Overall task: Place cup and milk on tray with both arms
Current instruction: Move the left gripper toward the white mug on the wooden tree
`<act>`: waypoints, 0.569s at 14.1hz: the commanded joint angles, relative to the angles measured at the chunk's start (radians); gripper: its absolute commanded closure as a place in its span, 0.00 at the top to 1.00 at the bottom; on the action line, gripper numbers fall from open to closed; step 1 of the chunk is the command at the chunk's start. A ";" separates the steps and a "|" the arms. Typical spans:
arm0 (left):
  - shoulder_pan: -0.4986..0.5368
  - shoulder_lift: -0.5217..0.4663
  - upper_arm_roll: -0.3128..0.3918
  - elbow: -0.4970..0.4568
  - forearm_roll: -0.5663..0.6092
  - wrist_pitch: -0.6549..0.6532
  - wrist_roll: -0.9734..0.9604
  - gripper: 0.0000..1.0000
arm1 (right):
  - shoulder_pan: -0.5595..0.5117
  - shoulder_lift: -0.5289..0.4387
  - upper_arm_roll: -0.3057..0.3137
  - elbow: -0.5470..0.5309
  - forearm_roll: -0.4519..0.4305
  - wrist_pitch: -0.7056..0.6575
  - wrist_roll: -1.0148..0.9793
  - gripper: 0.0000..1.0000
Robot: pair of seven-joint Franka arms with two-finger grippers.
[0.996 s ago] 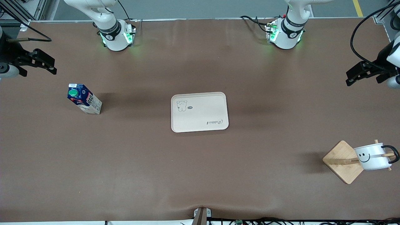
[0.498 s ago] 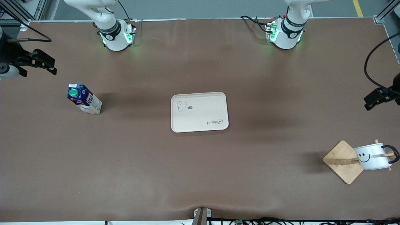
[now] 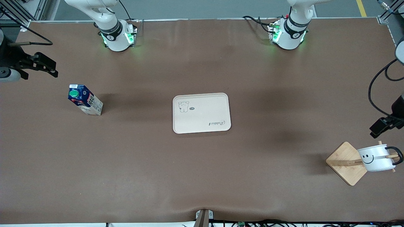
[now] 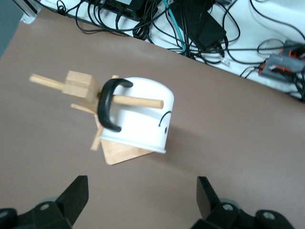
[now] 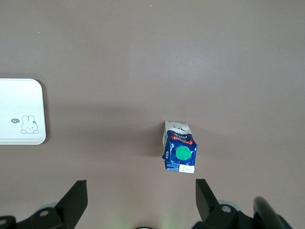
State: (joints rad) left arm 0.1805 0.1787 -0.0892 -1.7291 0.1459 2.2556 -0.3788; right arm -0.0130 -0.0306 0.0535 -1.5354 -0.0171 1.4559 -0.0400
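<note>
The cup (image 3: 375,157), white with a black smiley and black handle, hangs on a peg of a wooden stand (image 3: 345,162) at the left arm's end of the table. My left gripper (image 3: 382,126) is open and empty over the table beside the cup. In the left wrist view the cup (image 4: 140,119) lies ahead of the left gripper (image 4: 141,200). The milk (image 3: 84,100) stands at the right arm's end. My right gripper (image 3: 44,66) is open and empty over the table near it. The right wrist view shows the milk (image 5: 179,152) ahead of the right gripper (image 5: 140,200). The tray (image 3: 202,113) lies at the table's middle.
The stand's square wooden base rests on the table under the cup, and its peg (image 4: 138,101) runs through the cup's handle. Cables and electronics (image 4: 200,28) lie off the table's edge near the stand. The tray's corner (image 5: 21,112) shows in the right wrist view.
My left gripper has moved along the table's end toward the cup and its stand. My right gripper has barely shifted. Cup, milk and tray have not moved.
</note>
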 commanded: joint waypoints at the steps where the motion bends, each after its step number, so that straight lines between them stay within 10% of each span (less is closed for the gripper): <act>1: 0.002 0.039 -0.004 -0.006 0.003 0.089 -0.072 1.00 | -0.019 0.015 0.008 0.031 -0.009 -0.009 -0.008 1.00; 8: -0.009 0.062 -0.006 -0.128 0.021 0.245 -0.207 1.00 | -0.039 0.020 0.008 0.031 -0.003 -0.009 -0.008 1.00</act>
State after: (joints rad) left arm 0.1758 0.2656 -0.0915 -1.8217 0.1459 2.4838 -0.5424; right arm -0.0313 -0.0232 0.0523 -1.5296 -0.0171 1.4559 -0.0400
